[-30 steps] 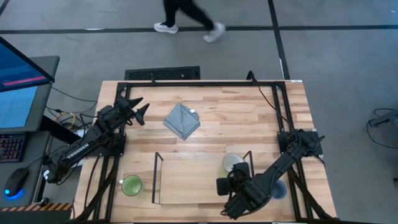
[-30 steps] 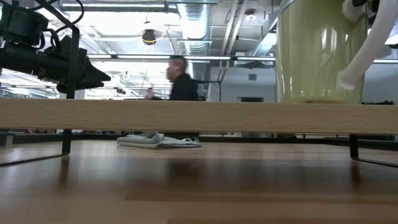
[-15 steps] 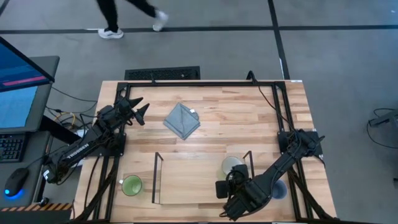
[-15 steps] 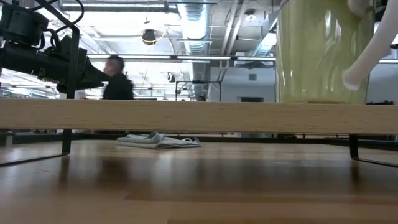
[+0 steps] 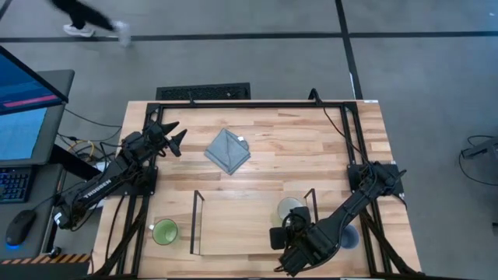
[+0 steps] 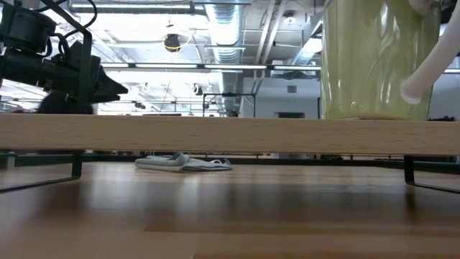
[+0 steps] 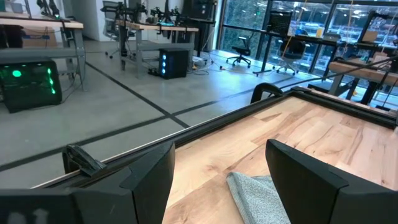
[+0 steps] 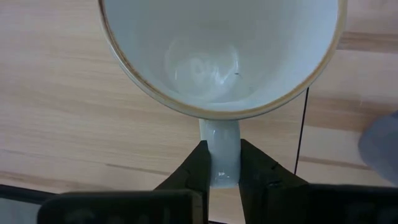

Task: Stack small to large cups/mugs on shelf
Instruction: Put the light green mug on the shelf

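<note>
The right end effector is clamped on the handle of the cream-white mug, which sits on the light-wood shelf near its right wire end. The left end effector hangs spread wide and empty over the tabletop beside the grey folded cloth. The green mug stands left of the shelf. The blue-grey mug is right of it. Polished concrete floor surrounds the rig.

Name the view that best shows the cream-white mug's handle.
The right wrist view: the handle sits pinched between the right gripper's jaws. The low view shows it side-on; the high view hides it under the arm; the left wrist view misses it.
</note>
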Action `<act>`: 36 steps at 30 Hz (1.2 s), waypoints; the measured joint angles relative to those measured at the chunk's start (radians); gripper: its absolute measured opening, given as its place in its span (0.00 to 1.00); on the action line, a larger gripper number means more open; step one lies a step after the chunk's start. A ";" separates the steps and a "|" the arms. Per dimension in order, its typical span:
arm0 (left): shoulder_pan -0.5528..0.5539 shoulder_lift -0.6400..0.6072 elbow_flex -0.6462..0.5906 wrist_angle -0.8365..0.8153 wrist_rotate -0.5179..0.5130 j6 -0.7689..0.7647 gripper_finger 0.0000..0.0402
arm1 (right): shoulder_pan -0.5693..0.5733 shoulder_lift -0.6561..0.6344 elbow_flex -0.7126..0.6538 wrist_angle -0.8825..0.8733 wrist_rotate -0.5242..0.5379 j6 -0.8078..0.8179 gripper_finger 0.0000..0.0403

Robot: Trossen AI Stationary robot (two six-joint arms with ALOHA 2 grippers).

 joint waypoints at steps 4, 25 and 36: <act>0.000 0.000 0.000 0.000 0.000 0.000 0.61 | 0.000 0.000 0.000 0.000 0.000 -0.005 0.16; 0.000 0.000 0.000 -0.001 0.000 0.000 0.61 | 0.000 0.000 0.000 0.044 -0.002 -0.005 0.20; 0.000 0.000 0.000 -0.001 0.000 0.000 0.61 | 0.000 0.000 0.000 0.046 0.000 0.002 0.21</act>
